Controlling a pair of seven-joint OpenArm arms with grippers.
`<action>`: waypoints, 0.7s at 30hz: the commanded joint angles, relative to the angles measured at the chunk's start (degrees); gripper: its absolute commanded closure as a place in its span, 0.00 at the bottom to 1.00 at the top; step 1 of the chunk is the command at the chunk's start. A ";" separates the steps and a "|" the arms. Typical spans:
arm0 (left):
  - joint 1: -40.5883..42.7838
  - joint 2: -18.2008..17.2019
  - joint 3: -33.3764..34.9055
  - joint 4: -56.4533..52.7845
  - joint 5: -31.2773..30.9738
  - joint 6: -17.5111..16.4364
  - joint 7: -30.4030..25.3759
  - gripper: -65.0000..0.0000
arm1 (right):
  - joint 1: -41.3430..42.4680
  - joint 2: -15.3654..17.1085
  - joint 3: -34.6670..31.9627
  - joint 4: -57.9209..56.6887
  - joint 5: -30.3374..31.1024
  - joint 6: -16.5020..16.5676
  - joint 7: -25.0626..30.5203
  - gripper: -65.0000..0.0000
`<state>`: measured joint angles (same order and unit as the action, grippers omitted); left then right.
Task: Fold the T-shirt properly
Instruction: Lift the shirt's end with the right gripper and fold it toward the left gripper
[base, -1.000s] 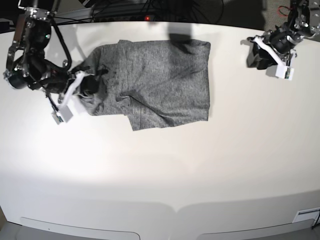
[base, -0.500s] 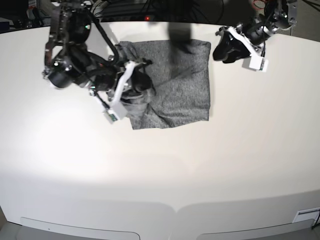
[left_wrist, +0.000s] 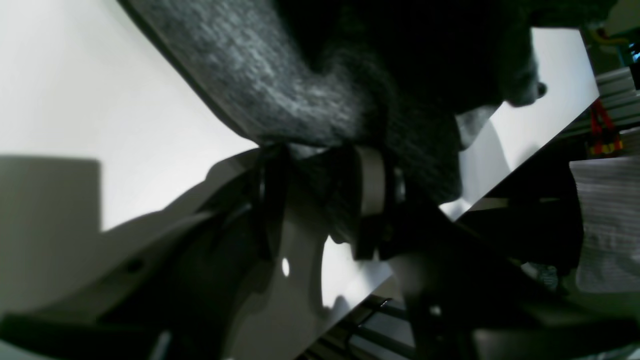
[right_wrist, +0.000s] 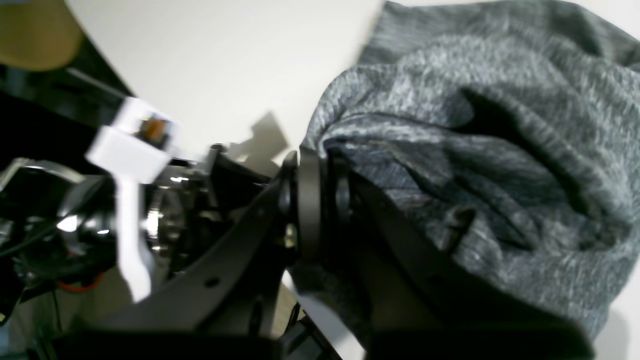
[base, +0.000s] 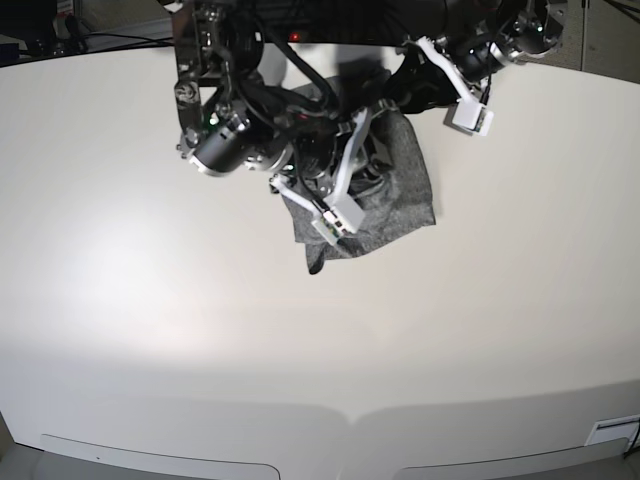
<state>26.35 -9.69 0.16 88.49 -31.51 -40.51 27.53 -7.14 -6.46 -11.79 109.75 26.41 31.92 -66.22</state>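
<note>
The right gripper (right_wrist: 320, 200) is pinching the heather-grey T-shirt (base: 400, 205) near the white table's (base: 150, 330) far edge. The left gripper (left_wrist: 325, 200) is part open at the bunched cloth. Uneven pulling risks crumpling the fold.

My right gripper (right_wrist: 320, 195) is pinched tight on cloth at centre; my left gripper (left_wrist: 325, 200) is part open at it.

A broad white table (base: 150, 330) fills the base view, with dark cables (base: 130, 40) beyond its far edge.
</note>
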 joint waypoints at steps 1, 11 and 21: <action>0.31 -0.35 0.00 0.33 1.68 0.51 0.87 0.68 | 0.61 -1.03 -1.01 1.22 0.57 -0.31 1.36 1.00; -0.09 -0.70 -0.13 0.37 2.12 0.51 0.92 0.68 | 0.61 -1.64 -4.42 -0.85 -1.62 -0.46 3.06 0.82; -0.63 -5.95 -2.58 0.37 0.90 0.51 1.11 0.68 | 0.74 -1.64 -4.39 -0.85 11.02 2.54 3.23 0.44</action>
<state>25.45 -14.98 -2.07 88.49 -31.51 -40.75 27.64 -6.98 -7.49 -16.14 108.03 36.21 33.87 -63.92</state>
